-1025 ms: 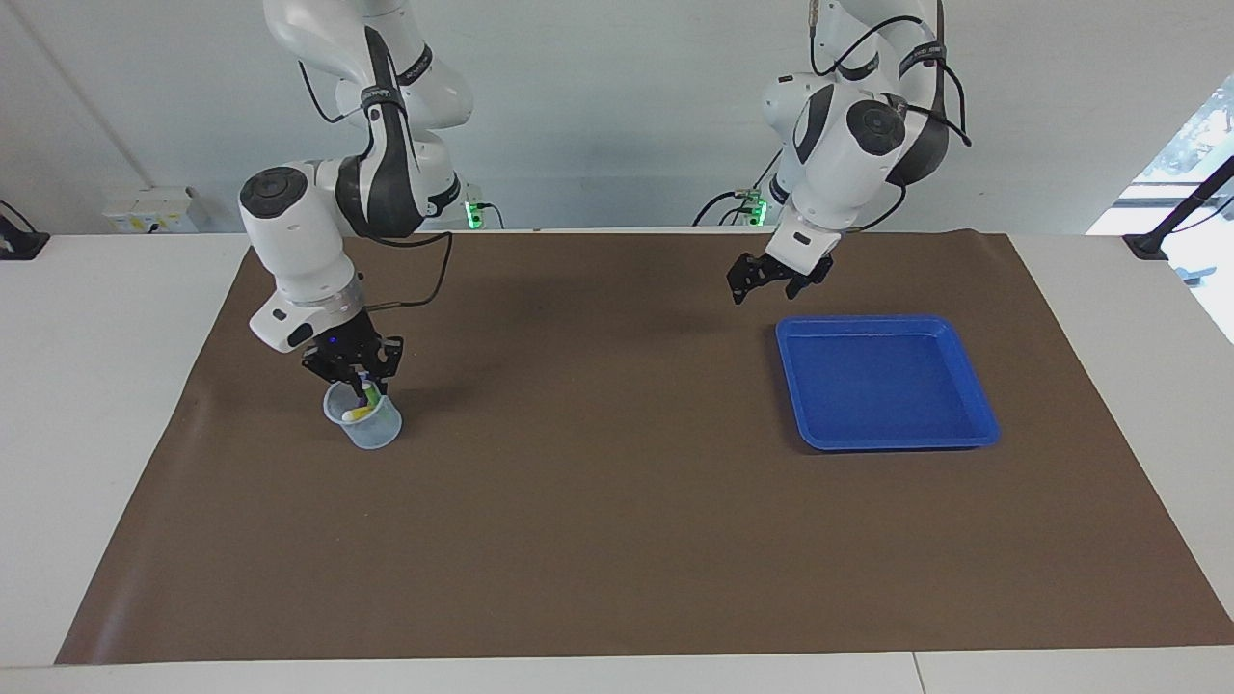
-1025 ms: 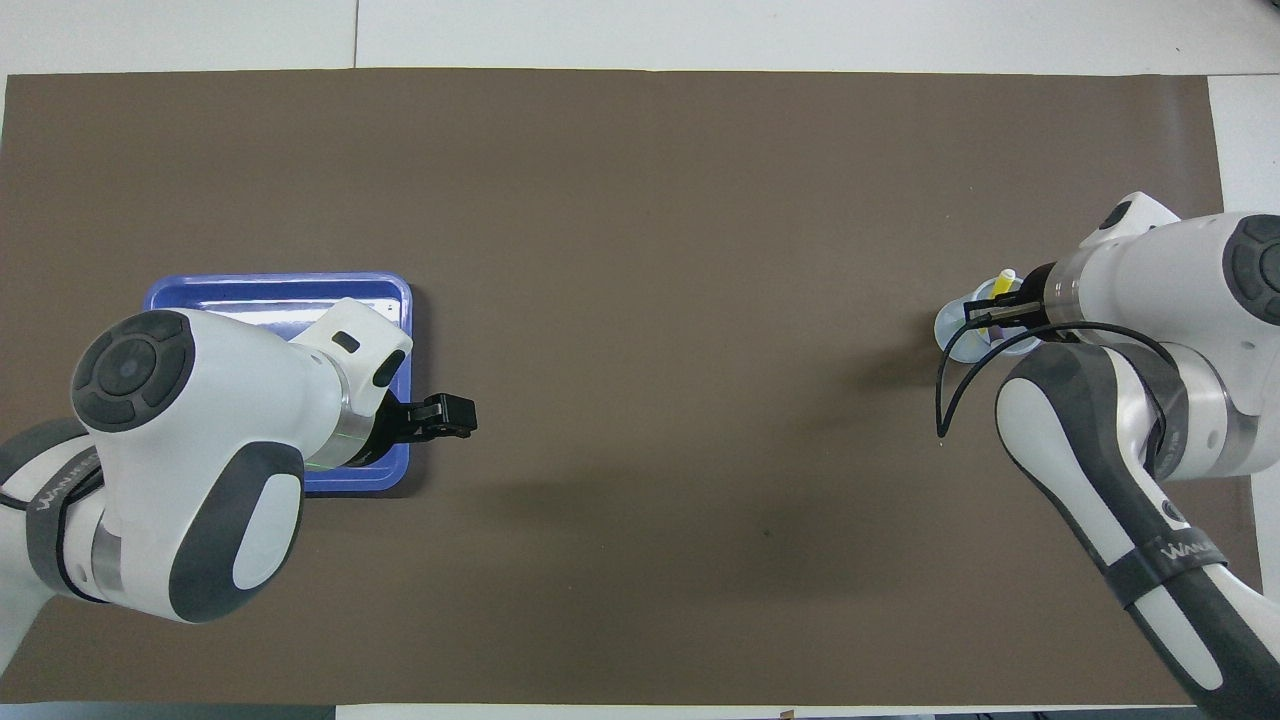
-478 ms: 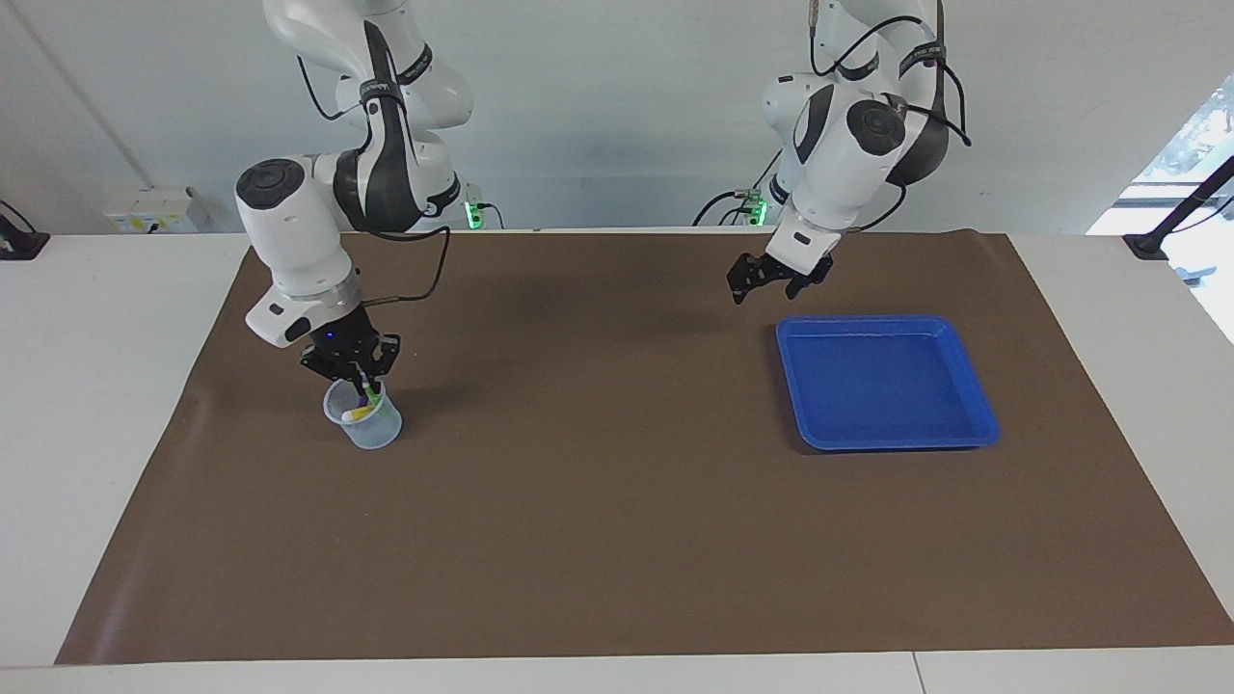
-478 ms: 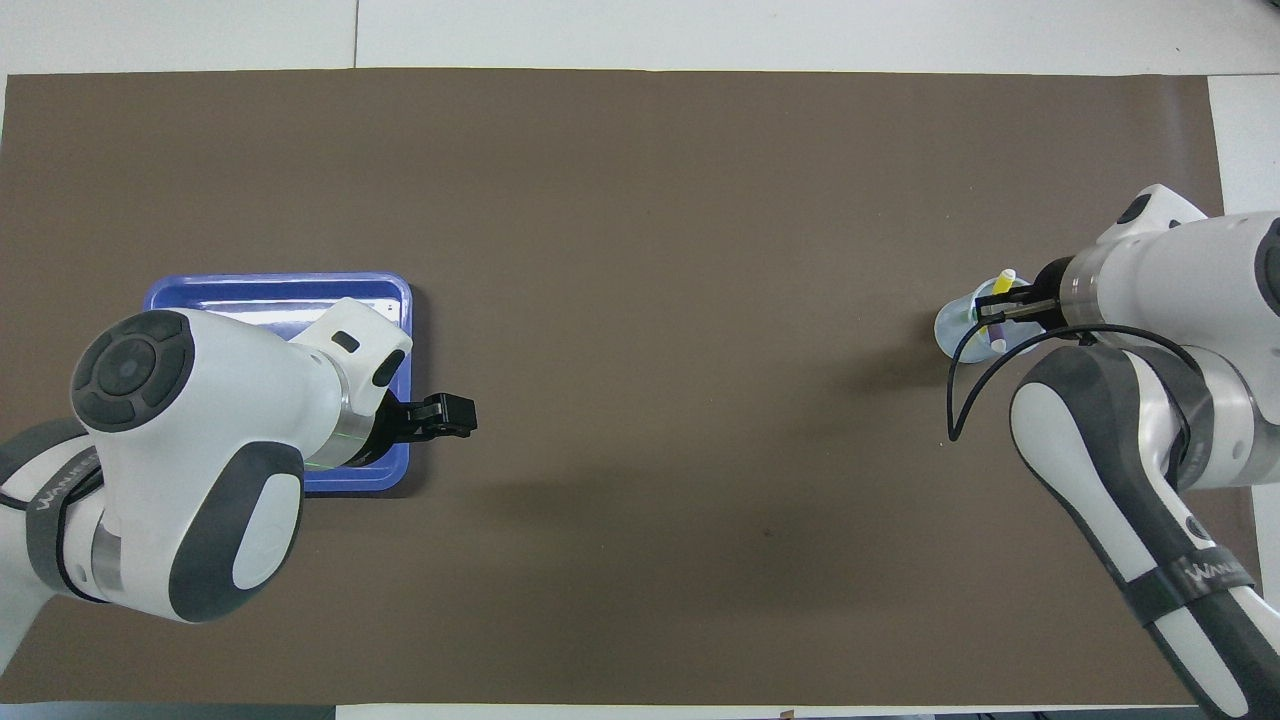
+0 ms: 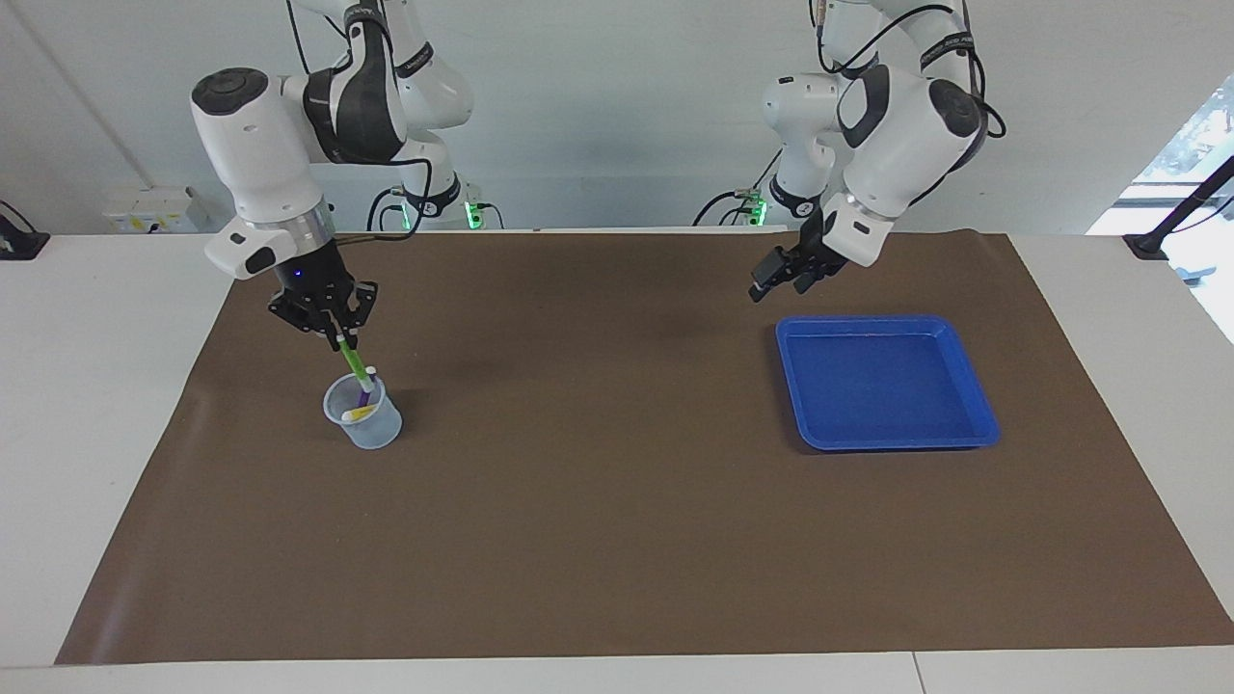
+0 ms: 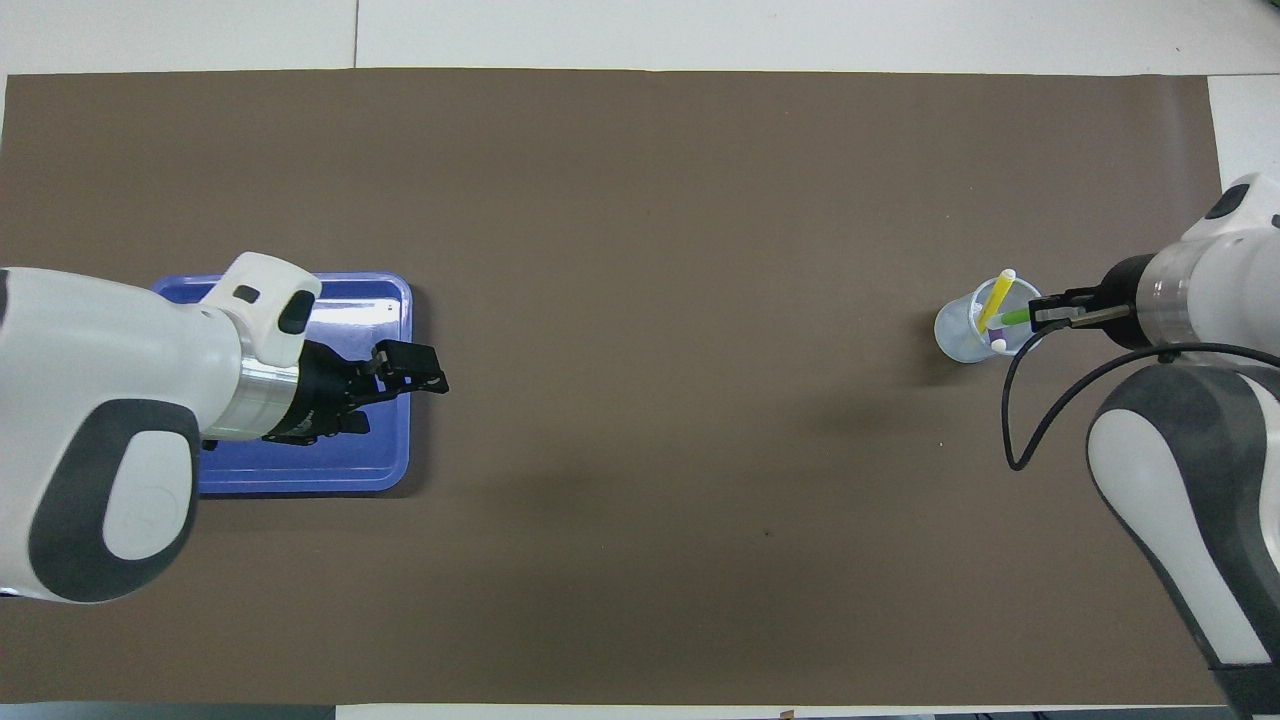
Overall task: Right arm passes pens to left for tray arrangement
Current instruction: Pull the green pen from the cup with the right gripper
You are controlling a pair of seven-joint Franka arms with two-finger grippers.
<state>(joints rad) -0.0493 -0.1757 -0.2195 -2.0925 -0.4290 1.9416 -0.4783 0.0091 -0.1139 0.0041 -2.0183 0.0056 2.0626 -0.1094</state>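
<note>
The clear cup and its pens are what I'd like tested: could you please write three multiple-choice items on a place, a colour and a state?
1. Where does the clear cup stand?
A. in the blue tray
B. on the brown mat, toward the right arm's end
C. on the bare white table

2. What colour is the pen in the right gripper?
A. green
B. yellow
C. purple

3. What is the blue tray's state?
A. holds one pen
B. holds three pens
C. empty

Answers: 1 B, the cup sits on the mat below the right gripper. 2 A, the green pen hangs from its shut fingertips. 3 C, only bare blue floor shows.
</note>
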